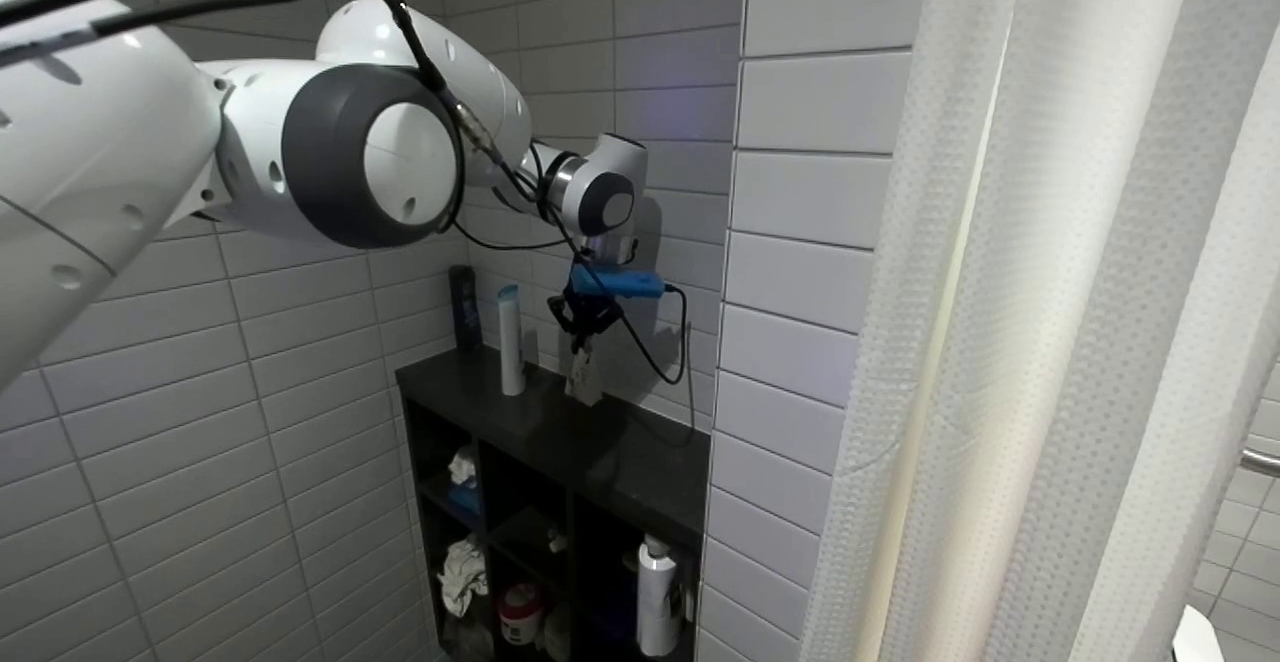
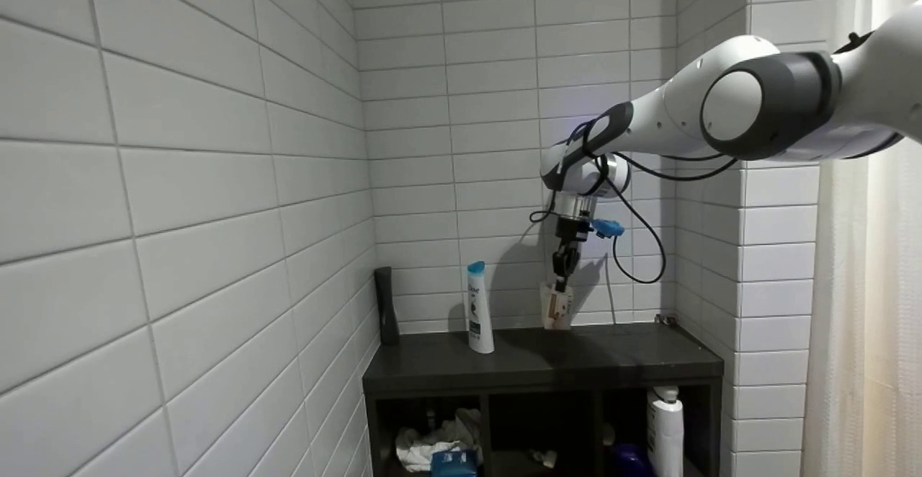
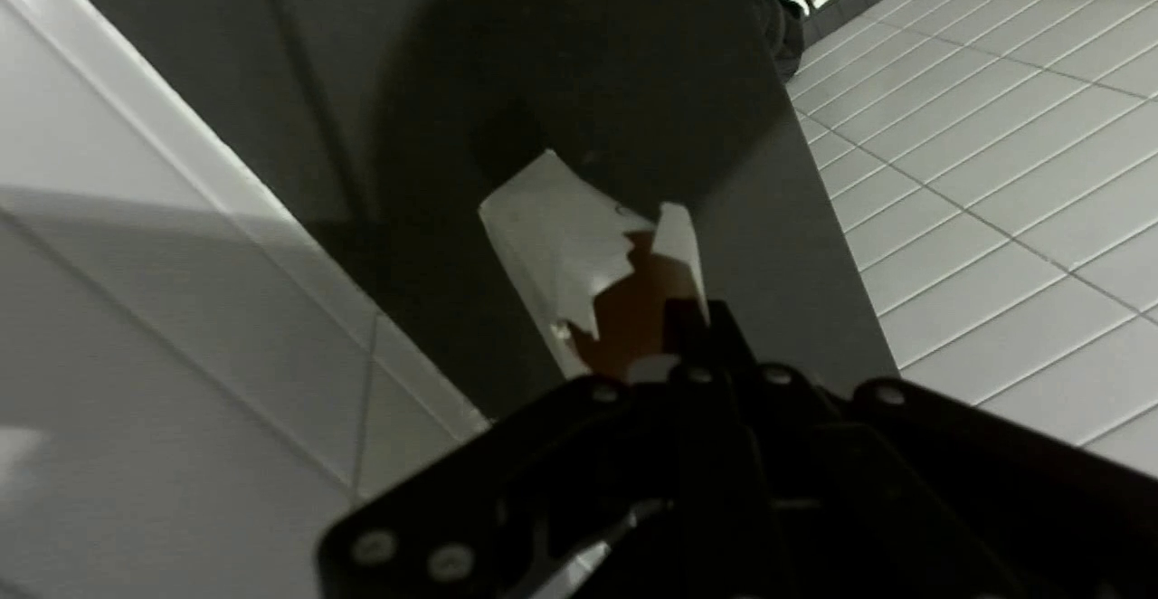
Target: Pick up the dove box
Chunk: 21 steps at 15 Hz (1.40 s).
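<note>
The dove box [image 1: 586, 382] is a small whitish carton near the back of the dark shelf top. It shows in both exterior views, with a brown print in this one [image 2: 557, 310]. In the wrist view the dove box [image 3: 579, 237] is white with a dark brown area and a torn-looking edge. My gripper [image 1: 580, 346] points down at the box's upper end, also in this exterior view [image 2: 560, 287]. In the wrist view the fingers [image 3: 695, 328] are close together with the box's right edge between them. I cannot tell whether the box's lower end touches the shelf.
A white bottle with a blue cap [image 2: 478, 311] and a dark bottle [image 2: 386, 305] stand on the black shelf unit [image 2: 432, 372], left of the box. Tiled walls rise behind and at the side. A curtain [image 1: 1000, 342] hangs nearby. Compartments hold cloths and a white bottle [image 1: 656, 597].
</note>
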Tool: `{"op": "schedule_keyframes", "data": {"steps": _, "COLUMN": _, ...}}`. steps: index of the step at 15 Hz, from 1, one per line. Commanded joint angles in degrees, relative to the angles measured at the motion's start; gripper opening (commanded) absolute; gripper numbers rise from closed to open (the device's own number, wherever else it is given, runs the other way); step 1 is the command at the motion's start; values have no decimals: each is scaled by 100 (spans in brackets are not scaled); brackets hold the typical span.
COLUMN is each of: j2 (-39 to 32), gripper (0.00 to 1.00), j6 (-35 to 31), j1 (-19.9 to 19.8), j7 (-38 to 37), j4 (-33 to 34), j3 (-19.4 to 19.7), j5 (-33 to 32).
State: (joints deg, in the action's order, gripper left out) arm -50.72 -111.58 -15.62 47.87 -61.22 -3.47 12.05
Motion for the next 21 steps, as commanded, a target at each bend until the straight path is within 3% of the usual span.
{"op": "schedule_keyframes", "data": {"steps": 1, "j2": 332, "gripper": 0, "j6": -171, "j1": 60, "j7": -197, "j4": -401, "j3": 64, "j5": -210}}
{"op": "schedule_keyframes", "data": {"steps": 8, "j2": 409, "gripper": 0, "j6": -232, "j1": 32, "j7": -308, "j4": -565, "j3": 28, "j5": -276}}
{"op": "schedule_keyframes", "data": {"steps": 21, "j2": -50, "gripper": 0, "j6": -8, "j1": -42, "j7": -137, "j4": -247, "j3": -115, "j5": -169}}
